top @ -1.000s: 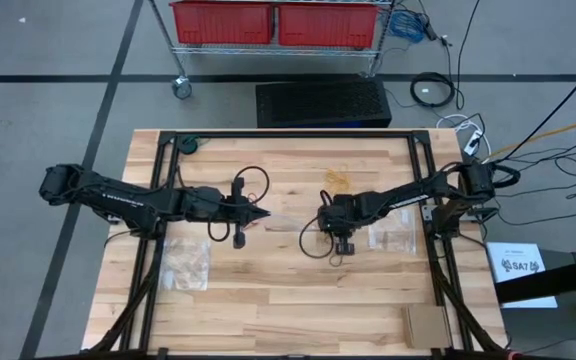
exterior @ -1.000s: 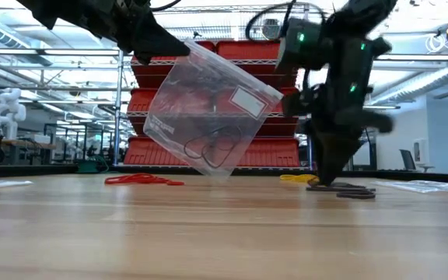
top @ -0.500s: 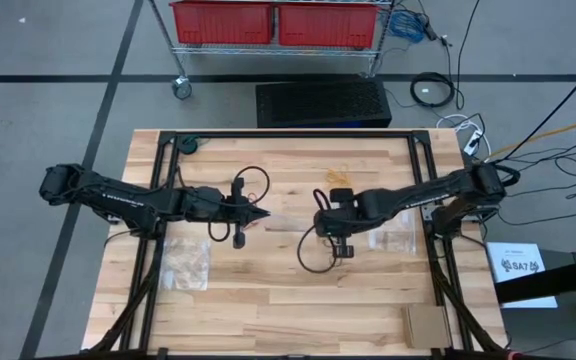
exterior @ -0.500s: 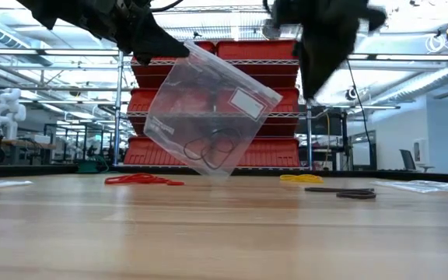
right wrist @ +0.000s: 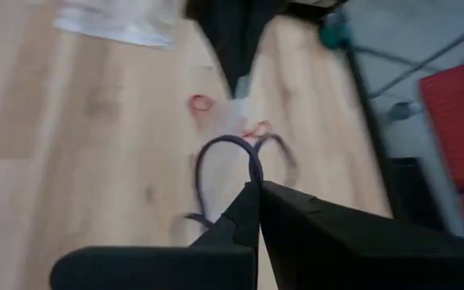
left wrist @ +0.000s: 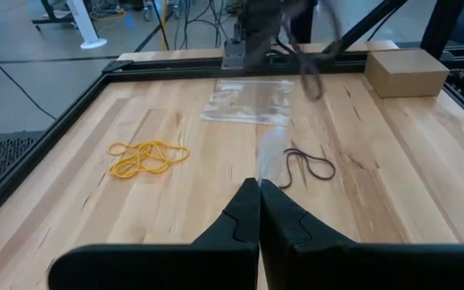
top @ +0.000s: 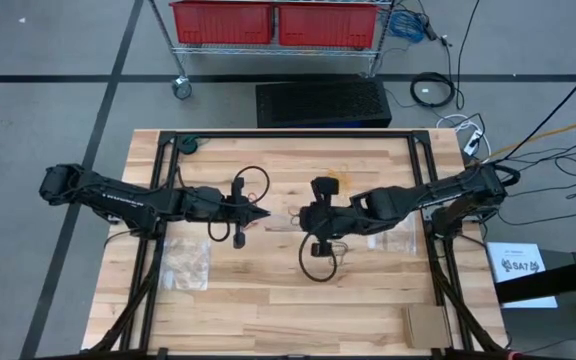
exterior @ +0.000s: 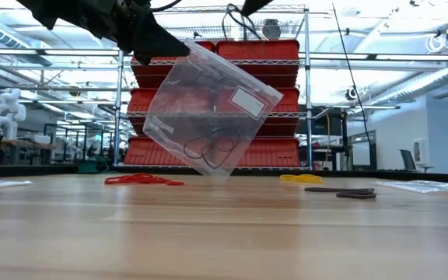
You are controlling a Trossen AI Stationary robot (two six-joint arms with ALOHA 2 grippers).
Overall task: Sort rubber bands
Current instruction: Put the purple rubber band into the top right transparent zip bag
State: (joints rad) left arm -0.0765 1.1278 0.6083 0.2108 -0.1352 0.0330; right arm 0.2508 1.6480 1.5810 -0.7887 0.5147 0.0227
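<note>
My left gripper (top: 265, 216) is shut on a clear plastic bag (exterior: 212, 109), which hangs in the air above the table's middle with black rubber bands (exterior: 211, 149) in its lower corner. My right gripper (top: 300, 216) is raised close to the bag's right side and shut on one black rubber band (right wrist: 230, 157). In the low view only its tip (exterior: 247, 6) shows at the top. On the table lie a yellow pile (left wrist: 145, 157), a red pile (exterior: 138, 180) and loose black bands (left wrist: 308, 165). My left gripper pinches the bag's top edge at one corner (exterior: 183, 48) between its two fingers, which come from the table's left and slant a little downward. The bag hangs tilted below them, clear of the table. My right gripper pinches the black band at one spot of its loop (right wrist: 252, 171) between its fingertips, which slant down toward the table's left. The loop stands out beyond the fingers, lifted clear of the table.
Flat clear bags lie on the table at the near left (top: 186, 262) and at the right (top: 393, 235). A cardboard box (top: 426, 325) stands at the near right corner. Black frame rails (top: 288, 134) run round the table.
My right gripper has risen from the loose black bands on the table and gone toward the table's left, toward the hanging bag. It has tipped from pointing nearly straight down to a shallower slant, with a black band lifted clear in its fingers.
</note>
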